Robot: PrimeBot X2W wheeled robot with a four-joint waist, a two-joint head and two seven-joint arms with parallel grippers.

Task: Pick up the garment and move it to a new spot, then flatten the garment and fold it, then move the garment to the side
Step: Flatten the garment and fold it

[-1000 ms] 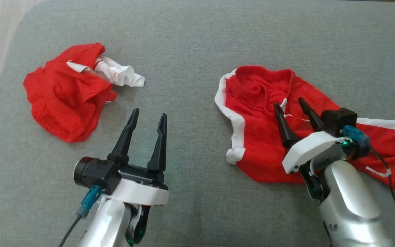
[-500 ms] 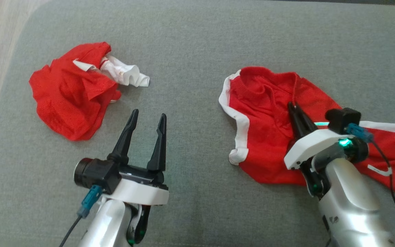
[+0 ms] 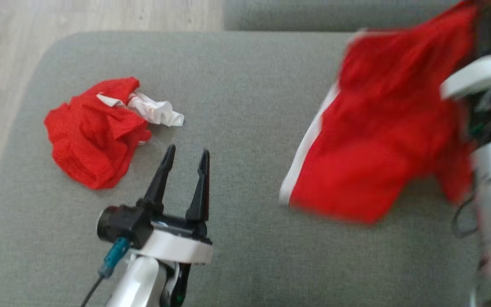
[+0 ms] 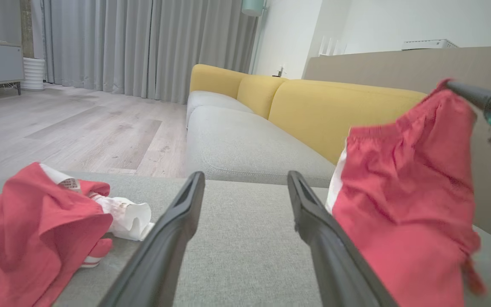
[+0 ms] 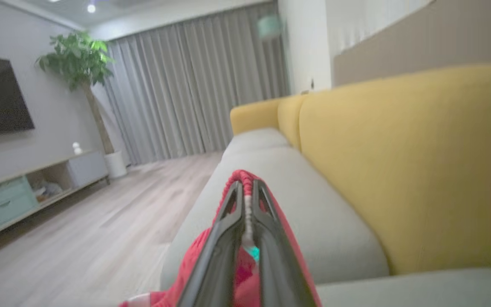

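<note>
Stretching across most of the head view, the grey cushion (image 3: 237,85) has a rounded left corner and a straight far edge, with pale wooden floor (image 3: 100,17) beyond its left side and a second grey seat (image 4: 245,145) past the far edge, backed by a yellow sofa back (image 5: 399,170). Bare fabric lies open in the middle of the cushion and along its near side. The widest free stretch sits between the crumpled red cloth (image 3: 92,132), which rests near the left edge with a white piece bunched at its far side, and the red garment (image 3: 377,140) at the right. That garment hangs in the air from its top, blurred. Its long axis runs from the upper right of the head view down to the lower left, with a white stripe (image 3: 309,145) along its left edge and its hem lowest; whether the hem touches the cushion cannot be told. The right gripper (image 5: 245,184) is at the garment's highest point, fingers pressed together on a ribbed red edge with a thin white strip between them, so the cloth falls below and to the left of the claw. The left gripper (image 3: 188,150) sits low over the near middle of the cushion, fingers spread apart and holding nothing — the crumpled cloth is to its left and the hanging garment well to its right, and it touches neither.
</note>
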